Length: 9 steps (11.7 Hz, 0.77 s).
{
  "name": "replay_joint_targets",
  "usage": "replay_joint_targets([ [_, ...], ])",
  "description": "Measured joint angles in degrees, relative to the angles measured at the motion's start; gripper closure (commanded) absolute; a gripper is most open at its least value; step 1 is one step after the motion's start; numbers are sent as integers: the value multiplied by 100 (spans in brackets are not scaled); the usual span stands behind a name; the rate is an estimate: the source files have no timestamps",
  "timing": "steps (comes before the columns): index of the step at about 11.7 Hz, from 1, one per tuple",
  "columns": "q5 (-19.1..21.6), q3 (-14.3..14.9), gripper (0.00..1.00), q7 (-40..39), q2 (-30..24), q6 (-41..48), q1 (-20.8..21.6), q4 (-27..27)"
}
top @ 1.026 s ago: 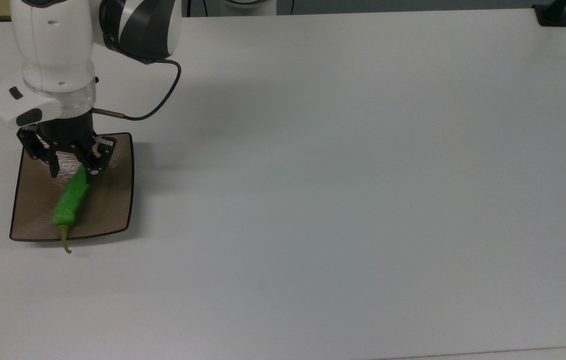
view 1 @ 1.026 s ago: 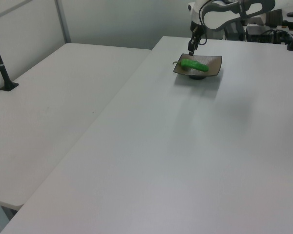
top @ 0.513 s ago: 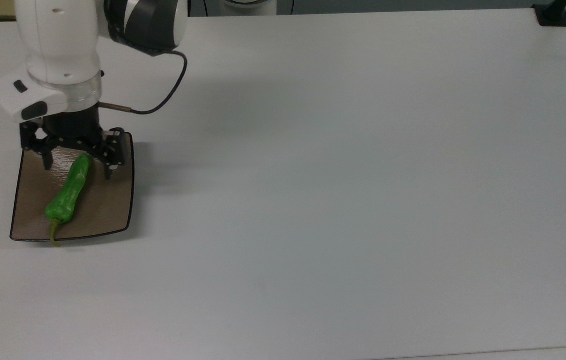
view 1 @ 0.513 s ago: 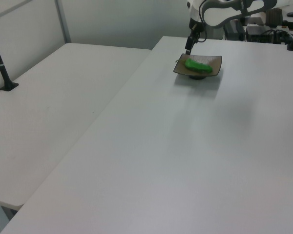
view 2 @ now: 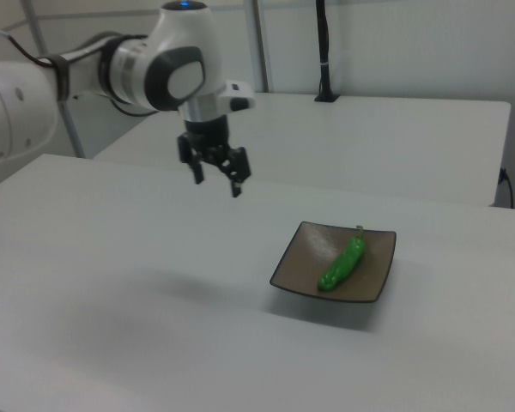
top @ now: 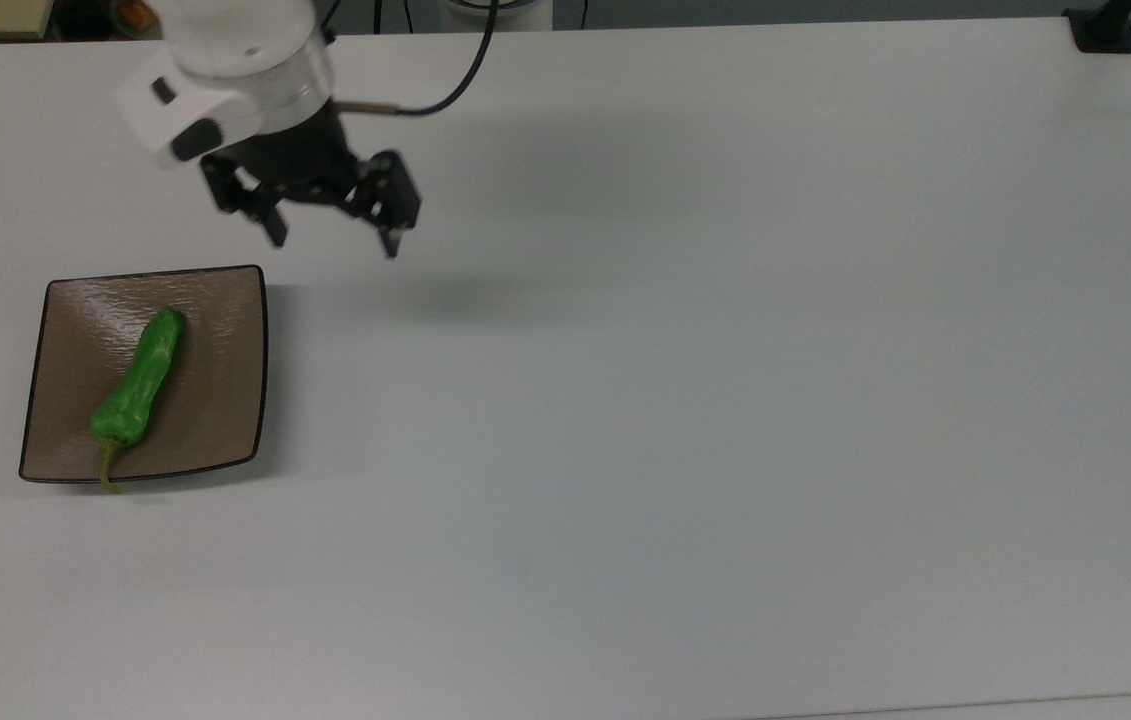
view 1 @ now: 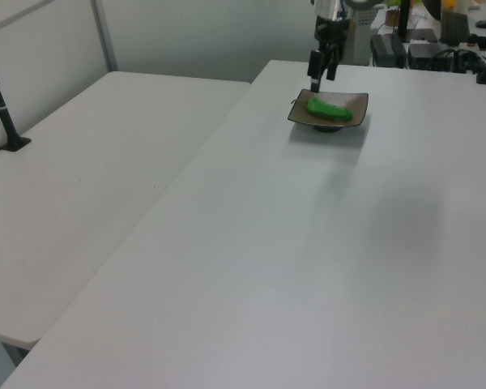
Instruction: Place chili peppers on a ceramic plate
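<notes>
A glossy green chili pepper (top: pixel 138 381) (view 1: pixel 329 109) (view 2: pixel 342 262) lies diagonally on the square brown ceramic plate (top: pixel 220 400) (view 1: pixel 355 104) (view 2: pixel 377 270), its olive stem reaching over the plate's near edge in the top view. My gripper (top: pixel 333 235) (view 1: pixel 319 73) (view 2: pixel 216 182) hangs open and empty in the air. It is up and to the right of the plate in the top view, well apart from it, and to the plate's left in the right view.
The white table (top: pixel 725 400) stretches wide toward the top view's right. A black clamp (top: pixel 1105 30) sits at its far right corner. A second white table (view 1: pixel 89 178) stands beside it in the left view, with a black post (view 1: pixel 4 113) on it.
The gripper let go of the pepper, which settled onto the plate. It then rose and moved up and right in the top view, away from the plate.
</notes>
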<state>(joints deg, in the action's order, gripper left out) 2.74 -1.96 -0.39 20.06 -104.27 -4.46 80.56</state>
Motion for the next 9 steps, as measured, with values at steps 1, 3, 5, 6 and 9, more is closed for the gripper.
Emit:
replay_joint_targets([
  [1, 7, -124, 0, 19, -112, 356, -3, 14],
  [3, 8, -463, 0, 96, -487, 947, 6, 242],
  [5, 8, -579, 0, 99, -853, 963, 10, 602],
  [6, 7, -601, 0, 99, -1013, 962, 10, 751],
  [9, -266, -651, 0, 96, -1542, 582, 53, 1490],
])
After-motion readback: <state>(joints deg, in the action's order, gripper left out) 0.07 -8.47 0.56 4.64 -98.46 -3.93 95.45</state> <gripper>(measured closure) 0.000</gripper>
